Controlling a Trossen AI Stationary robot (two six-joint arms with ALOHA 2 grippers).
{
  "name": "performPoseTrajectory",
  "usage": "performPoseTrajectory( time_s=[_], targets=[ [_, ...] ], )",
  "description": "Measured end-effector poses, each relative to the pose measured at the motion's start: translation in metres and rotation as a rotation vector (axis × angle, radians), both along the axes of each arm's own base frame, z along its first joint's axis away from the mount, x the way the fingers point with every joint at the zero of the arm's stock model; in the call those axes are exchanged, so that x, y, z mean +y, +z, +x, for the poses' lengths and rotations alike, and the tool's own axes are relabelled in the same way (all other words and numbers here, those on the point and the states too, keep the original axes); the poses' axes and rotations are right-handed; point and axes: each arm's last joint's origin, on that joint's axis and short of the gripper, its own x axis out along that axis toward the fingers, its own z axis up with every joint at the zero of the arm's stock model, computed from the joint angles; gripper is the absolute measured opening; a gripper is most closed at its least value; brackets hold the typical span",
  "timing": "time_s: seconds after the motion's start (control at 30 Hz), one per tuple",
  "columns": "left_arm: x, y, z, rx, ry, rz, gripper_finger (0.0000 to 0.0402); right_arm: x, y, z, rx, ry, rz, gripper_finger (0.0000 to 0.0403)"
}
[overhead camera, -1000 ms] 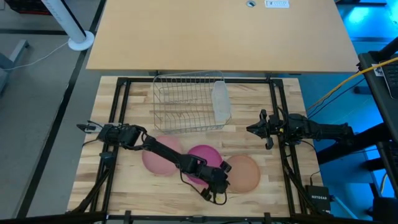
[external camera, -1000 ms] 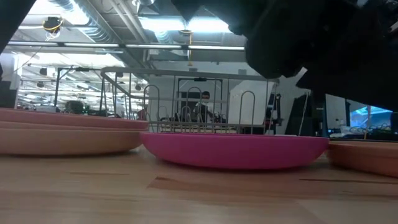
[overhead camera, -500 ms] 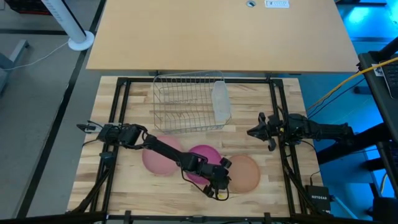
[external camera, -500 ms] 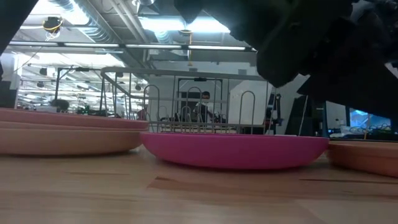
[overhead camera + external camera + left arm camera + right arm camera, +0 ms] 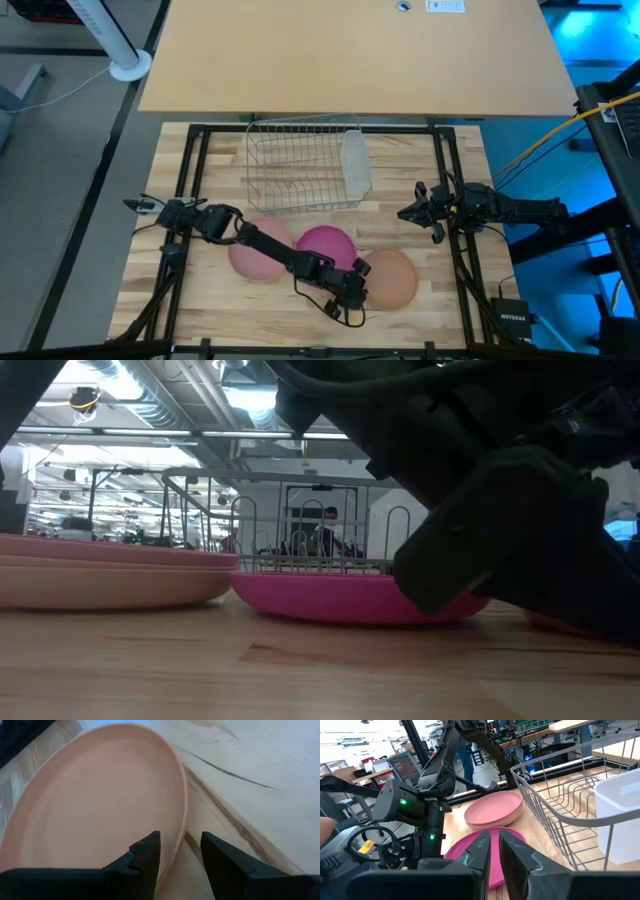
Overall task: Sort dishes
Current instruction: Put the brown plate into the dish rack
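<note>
Plates lie flat in a row on the wooden table: a stack of pale pink plates (image 5: 253, 257) on the left, a magenta plate (image 5: 322, 243) in the middle and a tan-orange plate (image 5: 395, 278) on the right. My left gripper (image 5: 364, 288) is low at the tan-orange plate's near-left rim. It is open, with one finger over the plate's inside (image 5: 146, 860) and the other outside the rim (image 5: 225, 867). The rim (image 5: 181, 835) runs into the gap between them. My right gripper (image 5: 418, 211) waits shut at the table's right side.
A wire rack (image 5: 300, 165) with a translucent cup (image 5: 355, 162) at its right end stands behind the plates. Black frame rails (image 5: 190, 180) run along the table's left and right sides. Bare wood lies in front of the plates (image 5: 260, 315).
My left gripper has sunk toward the table at the tan-orange plate's near-left rim. In the low view it now hides that plate and the magenta plate's right end. The magenta plate has slid slightly back toward the rack; the others have stayed where they were.
</note>
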Motion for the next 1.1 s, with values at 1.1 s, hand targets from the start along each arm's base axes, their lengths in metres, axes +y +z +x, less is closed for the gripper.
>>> performPoseTrajectory(
  time_s=[1.1],
  targets=[
    [-0.012, 0.105, 0.002, 0.046, 0.175, -0.257, 0.0003, 0.000, 0.020, -0.006, -0.042, -0.002, -0.023, 0.0044]
  ],
)
